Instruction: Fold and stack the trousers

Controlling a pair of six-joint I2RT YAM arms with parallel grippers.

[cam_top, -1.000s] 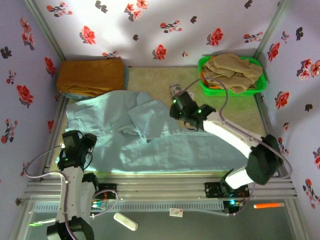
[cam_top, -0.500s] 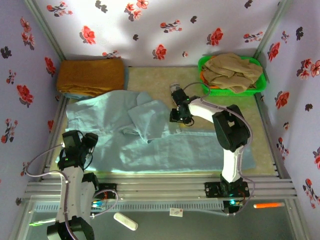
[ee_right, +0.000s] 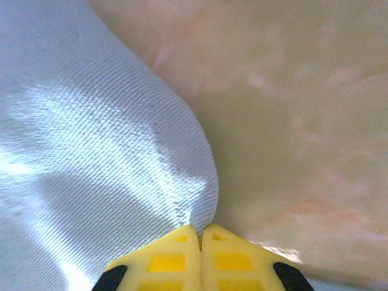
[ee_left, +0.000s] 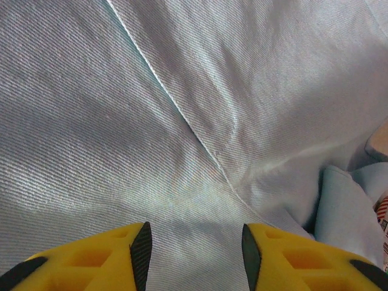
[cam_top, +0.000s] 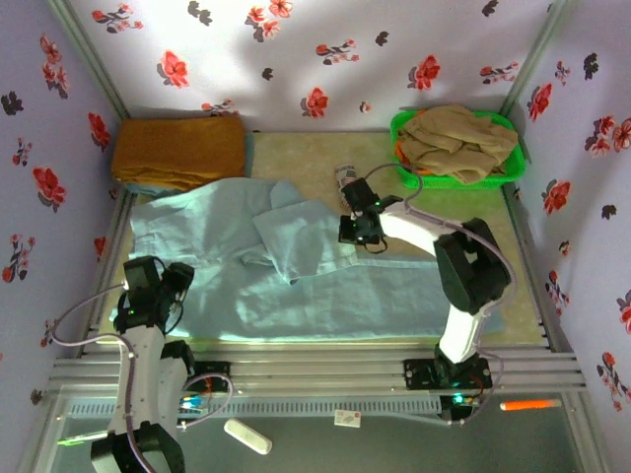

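**Top external view.** The trousers point(cam_top: 296, 281) lie spread across the middle of the frame, from the left edge of the table mat point(cam_top: 296, 148) to the lower right, with 1 folded panel raised near the centre. The right gripper point(cam_top: 357, 231) sits at the upper right edge of that panel. The left gripper point(cam_top: 156, 284) stands at the lower left over the fabric's left margin. A mustard-brown cloth point(cam_top: 177, 150) lies at the upper left. A green basket point(cam_top: 424, 180) holding a beige garment point(cam_top: 458, 138) lies at the upper right.

**Left wrist view.** The left gripper point(ee_left: 194, 242) has its 2 yellow fingers spread apart above the trousers point(ee_left: 182, 91), whose seam runs diagonally.

**Right wrist view.** The right gripper point(ee_right: 200, 233) has its fingers pressed together, pinching a rounded fold of the trousers point(ee_right: 91, 151) beside the bare mat point(ee_right: 303, 121).
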